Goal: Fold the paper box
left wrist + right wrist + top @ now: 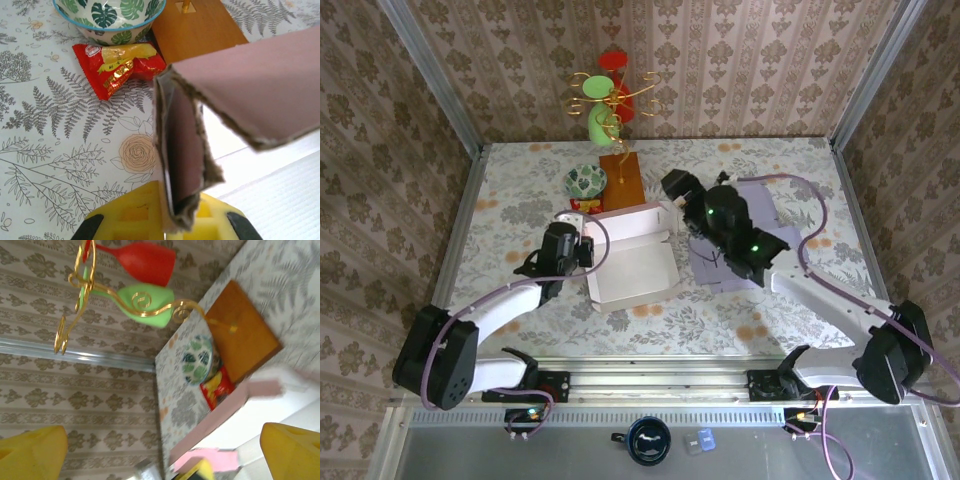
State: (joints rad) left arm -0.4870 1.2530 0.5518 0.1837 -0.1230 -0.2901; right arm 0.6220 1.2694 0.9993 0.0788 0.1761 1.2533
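Pink-outside, white-inside paper box (632,262) is seen open-topped at the middle of the floral-clothed counter (520,215), with its lid flap raised at the far side. The box's left wall is clamped by the left gripper (584,248). In the left wrist view a pink cardboard flap (177,145) with a frayed edge is pinched upright between the yellow fingers (130,220). The right gripper (678,186) is held just beyond the box's far right corner, with its fingers (30,452) spread wide and nothing between them. A flat purple paper sheet (710,272) is lying under the right arm, right of the box. Behind the box are set a leaf-patterned ceramic bowl (586,181), a red snack packet (578,205) just beside it, and a brown wooden base (625,180) carrying a gold wire stand (615,95) hung with a red plastic cup (616,62) and a green plastic cup (600,120)
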